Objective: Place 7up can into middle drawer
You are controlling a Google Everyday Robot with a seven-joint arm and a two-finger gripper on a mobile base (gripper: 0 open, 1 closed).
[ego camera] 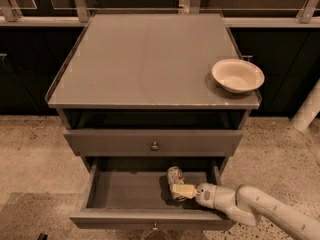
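The 7up can (175, 176), small and silvery-white with green and red print, lies on the floor of the middle drawer (125, 191), which stands pulled out under the grey cabinet. My gripper (181, 190) reaches into the drawer from the right on a white arm (260, 211). Its cream fingers (183, 190) lie against the front side of the can, right at it. The far end of the can reaches toward the drawer's back.
A cream round bowl (237, 75) sits at the right edge of the cabinet top (145, 59). The upper drawer front (153, 142) with its knob is shut above the open drawer. Speckled floor lies on both sides. A white post (309, 109) stands at the right.
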